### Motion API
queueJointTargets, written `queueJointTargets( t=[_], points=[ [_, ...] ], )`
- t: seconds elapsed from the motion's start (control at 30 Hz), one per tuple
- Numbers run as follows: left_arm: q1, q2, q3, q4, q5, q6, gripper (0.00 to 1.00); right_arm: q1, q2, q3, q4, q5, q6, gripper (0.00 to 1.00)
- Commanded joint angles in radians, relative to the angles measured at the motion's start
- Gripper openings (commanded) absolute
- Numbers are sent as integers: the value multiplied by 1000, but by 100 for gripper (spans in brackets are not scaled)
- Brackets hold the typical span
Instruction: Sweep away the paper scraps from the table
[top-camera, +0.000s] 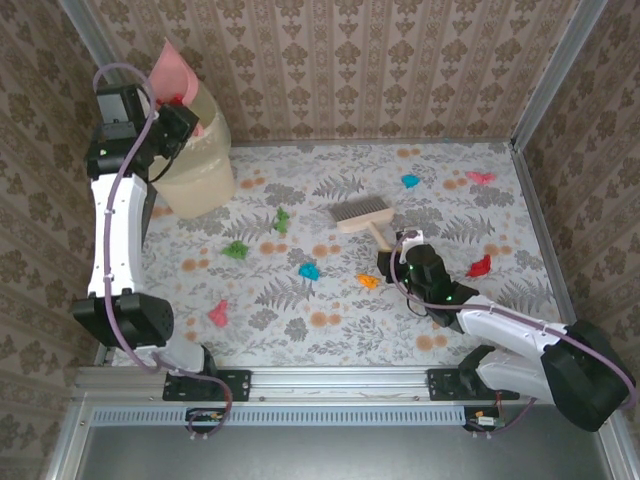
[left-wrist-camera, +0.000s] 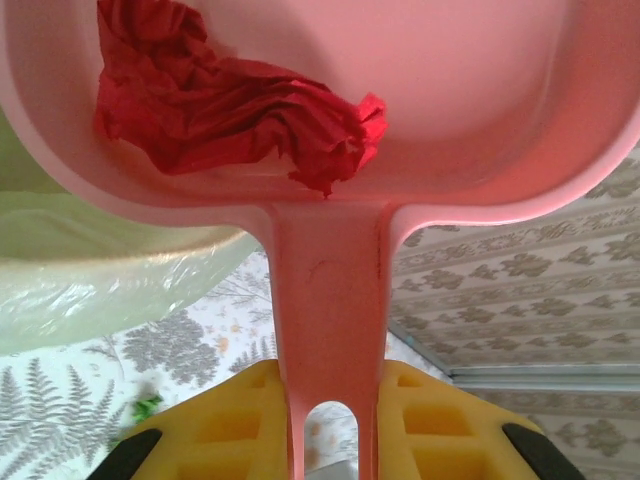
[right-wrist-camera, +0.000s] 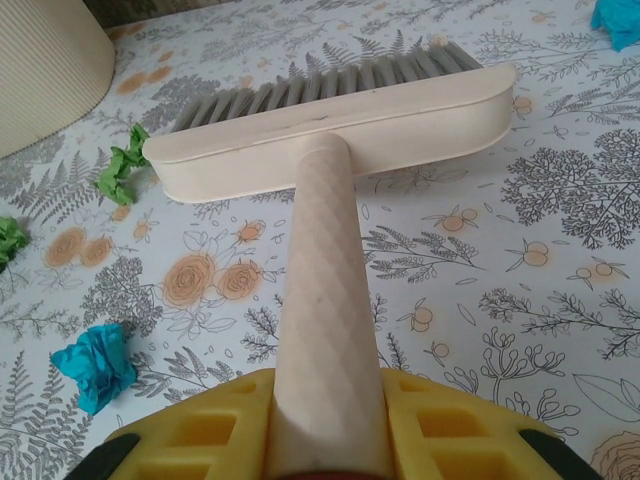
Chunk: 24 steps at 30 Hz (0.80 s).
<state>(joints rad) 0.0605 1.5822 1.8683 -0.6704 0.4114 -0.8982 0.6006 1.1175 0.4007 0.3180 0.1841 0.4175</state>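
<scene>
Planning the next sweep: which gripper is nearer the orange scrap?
Right. The right gripper, holding the brush, is just beside the orange scrap; the left gripper holds the dustpan by the bin, far away.

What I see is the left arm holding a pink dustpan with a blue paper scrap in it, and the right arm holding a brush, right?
The paper scrap in the pink dustpan is red, not blue, as the left wrist view shows. The left end effector holds the dustpan, the right end effector the brush.

Fern-print table (top-camera: 330, 335) has colourful paper scraps (top-camera: 309, 271) scattered all over, plus a beige bin (top-camera: 197, 178) far left.
</scene>
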Motion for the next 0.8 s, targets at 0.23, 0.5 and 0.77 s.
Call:
queueJointTargets(
  t=[0.23,0.5,0.77],
  points=[
    [77,19,-42,304,120,-308,0,19,21,53,2,34,-34,0],
    [99,56,-96,500,175,-505,0,25,34,61,-5,40,-42,0],
    [100,86,-211,743,172,-708,0,30,41,67,-10,45,-49,0]
  ],
)
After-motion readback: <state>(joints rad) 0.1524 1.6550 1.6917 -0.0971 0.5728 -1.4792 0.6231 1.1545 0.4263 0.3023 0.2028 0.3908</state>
